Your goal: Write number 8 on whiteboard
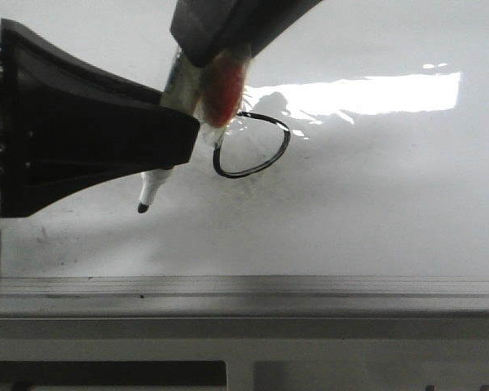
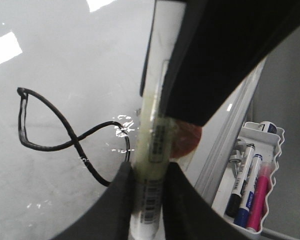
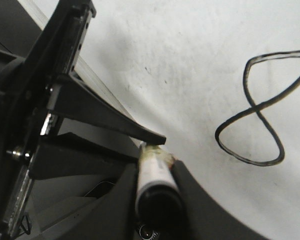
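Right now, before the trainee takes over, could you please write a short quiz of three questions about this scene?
1. True or false: nothing has been drawn yet on the whiteboard.
2. Which gripper is closed on the marker? A) only the left gripper. B) only the right gripper. C) both.
3. In the left wrist view, what lies in the white tray beside the board?

Key:
1. False. The number 8 shows as a black line.
2. C.
3. Several spare markers.
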{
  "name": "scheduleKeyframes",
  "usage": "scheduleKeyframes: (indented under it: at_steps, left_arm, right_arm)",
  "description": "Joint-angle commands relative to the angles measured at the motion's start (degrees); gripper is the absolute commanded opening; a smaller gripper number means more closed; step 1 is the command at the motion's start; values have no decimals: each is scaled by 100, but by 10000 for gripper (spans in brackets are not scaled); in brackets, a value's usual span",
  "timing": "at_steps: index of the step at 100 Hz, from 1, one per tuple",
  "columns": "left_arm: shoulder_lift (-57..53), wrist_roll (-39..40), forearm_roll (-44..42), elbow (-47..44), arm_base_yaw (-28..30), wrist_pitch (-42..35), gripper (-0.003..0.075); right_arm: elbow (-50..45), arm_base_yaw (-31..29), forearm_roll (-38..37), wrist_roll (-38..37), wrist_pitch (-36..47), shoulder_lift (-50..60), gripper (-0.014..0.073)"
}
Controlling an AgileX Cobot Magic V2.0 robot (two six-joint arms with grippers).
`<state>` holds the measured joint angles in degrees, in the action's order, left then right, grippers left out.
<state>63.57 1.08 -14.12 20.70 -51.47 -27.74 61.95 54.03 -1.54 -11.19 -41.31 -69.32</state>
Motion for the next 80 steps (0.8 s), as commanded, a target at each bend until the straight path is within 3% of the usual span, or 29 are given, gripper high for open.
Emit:
scheduleKeyframes:
  at_steps: [1, 12, 51, 80]
  left_arm:
    - [-71, 237, 347, 183, -21, -318, -20]
    - [-93, 508, 790, 183, -21, -99, -20]
    - [-700, 624, 3452, 183, 138, 875, -21]
    - [-398, 602, 3916, 191, 138, 840, -21]
  right_arm:
    - [154, 9, 18, -2, 409, 109, 216]
    - [154, 9, 18, -2, 409, 109, 294]
    - [154, 9, 18, -2, 362, 109, 293]
    - [154, 9, 18, -2, 362, 109, 293]
